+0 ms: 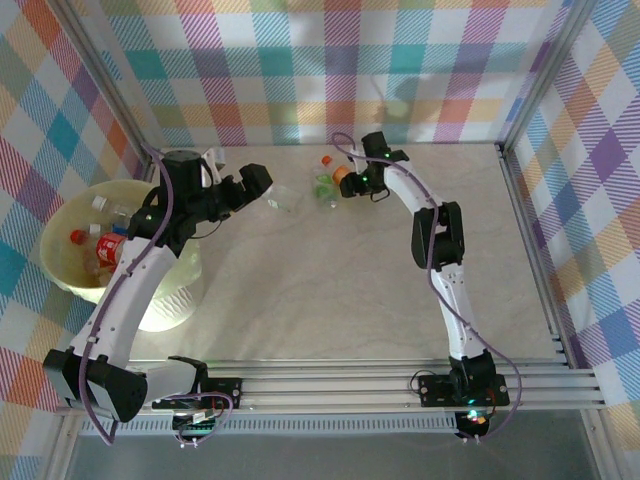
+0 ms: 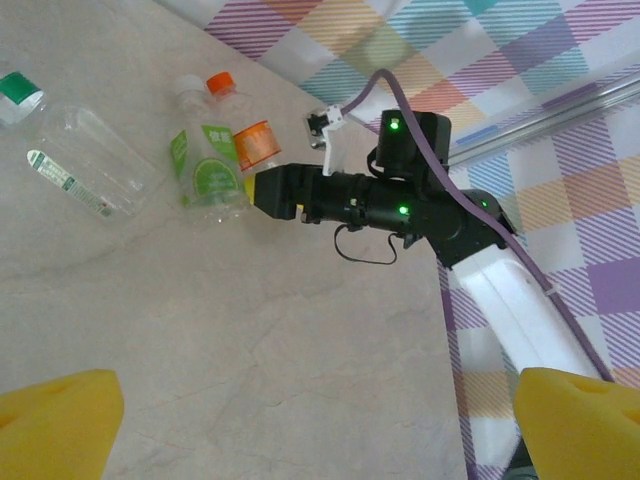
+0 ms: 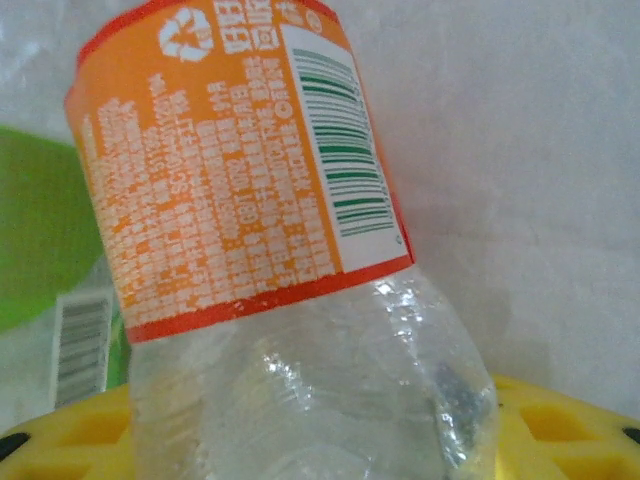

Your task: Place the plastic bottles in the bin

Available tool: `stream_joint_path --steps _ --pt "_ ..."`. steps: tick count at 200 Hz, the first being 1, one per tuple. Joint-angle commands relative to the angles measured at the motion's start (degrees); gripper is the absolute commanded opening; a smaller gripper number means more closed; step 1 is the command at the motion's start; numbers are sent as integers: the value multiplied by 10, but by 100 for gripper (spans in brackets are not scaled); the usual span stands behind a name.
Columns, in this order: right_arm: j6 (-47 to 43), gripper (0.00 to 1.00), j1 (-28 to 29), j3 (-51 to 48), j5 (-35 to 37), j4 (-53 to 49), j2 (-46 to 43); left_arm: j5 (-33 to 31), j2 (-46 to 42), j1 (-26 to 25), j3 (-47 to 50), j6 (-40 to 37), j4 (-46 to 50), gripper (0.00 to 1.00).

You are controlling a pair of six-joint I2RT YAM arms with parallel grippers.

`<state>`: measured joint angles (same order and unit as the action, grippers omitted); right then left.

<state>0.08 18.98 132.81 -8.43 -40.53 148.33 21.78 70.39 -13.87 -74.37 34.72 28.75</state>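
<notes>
1 orange-label bottle [image 2: 255, 143] lies flat, cap away frm R hand [image 2: 263, 192].

White, black-jointed arms [image 1: 447, 300] carry purple cables [image 2: 565, 305], yellow pincer pads [image 2: 60, 420].

orange-label bottle [image 3: 330, 400]: clear shiny plastic, crinkly | label [image 3: 230, 170]: glossy | desk [image 1: 330, 290]: smooth, matt, stone look | bin [image 1: 165, 305]: cream see-through plastic | right fingers [image 3: 560, 420]: matt yellow plastic

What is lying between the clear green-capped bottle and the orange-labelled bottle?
The green-labelled bottle, close beside the orange-labelled bottle; the left wrist view shows it.
</notes>
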Motion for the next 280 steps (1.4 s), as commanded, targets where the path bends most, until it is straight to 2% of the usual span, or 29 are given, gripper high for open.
stream_joint_path --steps 1,49,81,117,136,163,195,280 --pt "24 49 4 -106 -7 72 -94 2 -12 -9 11 -9 1 100" --pt "90 46 4 -416 -5 245 -314 27 -15 -18 32 16 -43 100" --pt "152 45 5 -589 -41 332 -456 24 7 -42 37 31 -64 100" --pt "226 46 7 -718 -105 397 -581 6 36 -77 37 43 -99 100" --pt "307 46 16 -773 -180 462 -626 -23 50 -99 40 46 -121 100" --pt "403 46 47 -823 -240 563 -662 -17 71 -119 54 55 -191 100" --pt "470 46 79 -829 -285 639 -668 12 94 -132 63 61 -247 100" --pt "499 47 123 -779 -357 693 -652 74 110 -137 56 62 -327 98"
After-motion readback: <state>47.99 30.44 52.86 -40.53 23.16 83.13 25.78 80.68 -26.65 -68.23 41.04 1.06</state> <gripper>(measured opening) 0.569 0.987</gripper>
